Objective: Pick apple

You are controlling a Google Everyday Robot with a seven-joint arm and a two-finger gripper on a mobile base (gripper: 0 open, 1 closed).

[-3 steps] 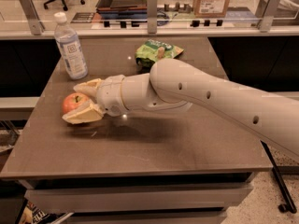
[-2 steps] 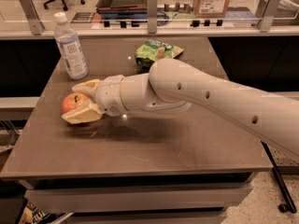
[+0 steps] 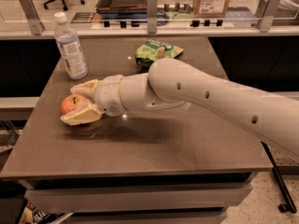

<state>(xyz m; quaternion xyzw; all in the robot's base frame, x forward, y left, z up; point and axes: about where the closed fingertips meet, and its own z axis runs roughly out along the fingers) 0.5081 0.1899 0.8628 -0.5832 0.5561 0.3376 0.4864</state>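
Nothing much has moved in the last second: my gripper (image 3: pixel 68 104) stays low near the left edge of the table (image 3: pixel 187 146), its two fingers (image 3: pixel 81 116) closed snug on the apple (image 3: pixel 70 103), so I think lifting comes next.

The brown table (image 3: pixel 163 143) fills the middle of the frame. A clear water bottle (image 3: pixel 71 48) stands upright at its upper left, and a green snack bag (image 3: pixel 156 52) lies near the far edge, upper centre. At the left edge the apple (image 3: pixel 69 101) sits low, clasped in the gripper (image 3: pixel 74 105); whether it touches the tabletop I cannot tell.
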